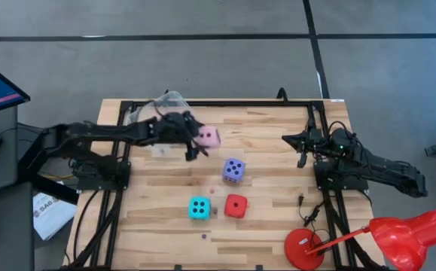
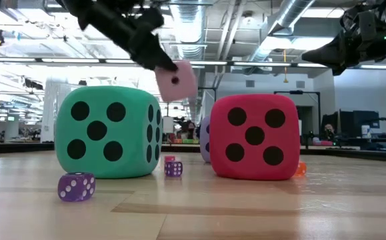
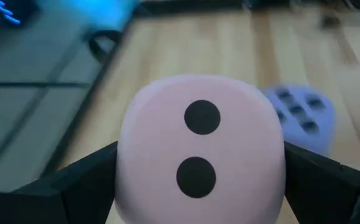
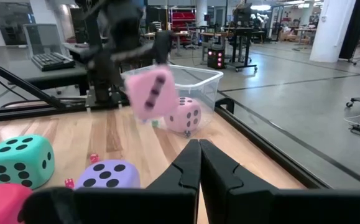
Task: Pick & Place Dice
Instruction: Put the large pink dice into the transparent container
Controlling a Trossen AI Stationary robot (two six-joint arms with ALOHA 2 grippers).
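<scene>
Currently left gripper (image 1: 195,139) clamps a pale pink die (image 1: 208,136) aloft, frame centre; right gripper (image 1: 302,143) fingers together, right side.

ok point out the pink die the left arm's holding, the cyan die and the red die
pink die (image 1: 209,136), high view, on its top face, beside the left tool
cyan die (image 1: 199,208), high view, centre of its top face
red die (image 1: 236,205), high view, centre of its top face
</scene>
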